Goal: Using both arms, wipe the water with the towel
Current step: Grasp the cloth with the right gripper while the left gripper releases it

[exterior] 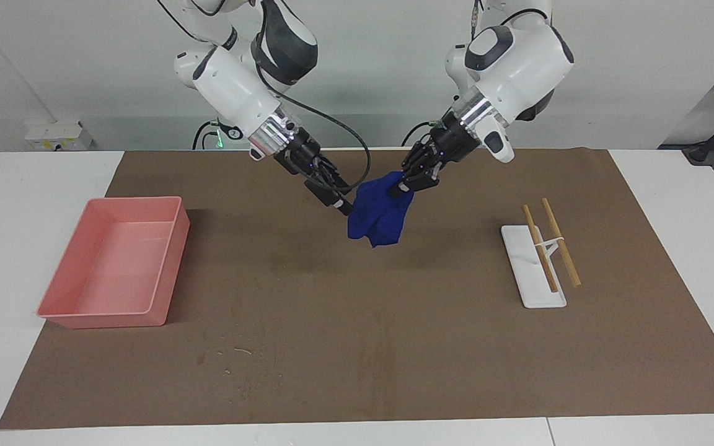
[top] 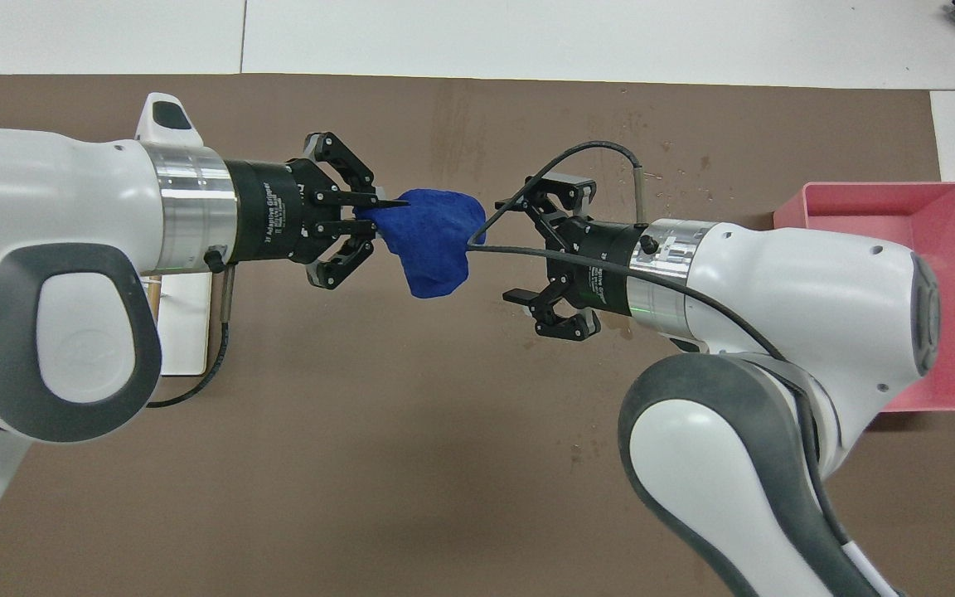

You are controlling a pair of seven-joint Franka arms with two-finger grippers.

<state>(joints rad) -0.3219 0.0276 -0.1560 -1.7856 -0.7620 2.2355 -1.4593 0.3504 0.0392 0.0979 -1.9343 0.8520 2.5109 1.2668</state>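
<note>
The deep-blue towel [exterior: 380, 214] hangs bunched in the air over the middle of the brown mat [exterior: 394, 347]. My left gripper [exterior: 409, 183] is shut on the towel's upper edge and holds it up; in the overhead view the left gripper [top: 374, 220] pinches the towel [top: 432, 240]. My right gripper [exterior: 338, 201] is open beside the towel on the side toward the right arm's end; from above the right gripper [top: 519, 245] has its jaws spread wide, just short of the cloth. Small water drops [exterior: 233, 353] lie on the mat farther from the robots.
A pink tray [exterior: 134, 199] stands at the right arm's end of the mat, also in the overhead view [top: 884, 186]. A white rack [exterior: 530, 291] with two wooden bars [exterior: 560, 243] lies toward the left arm's end.
</note>
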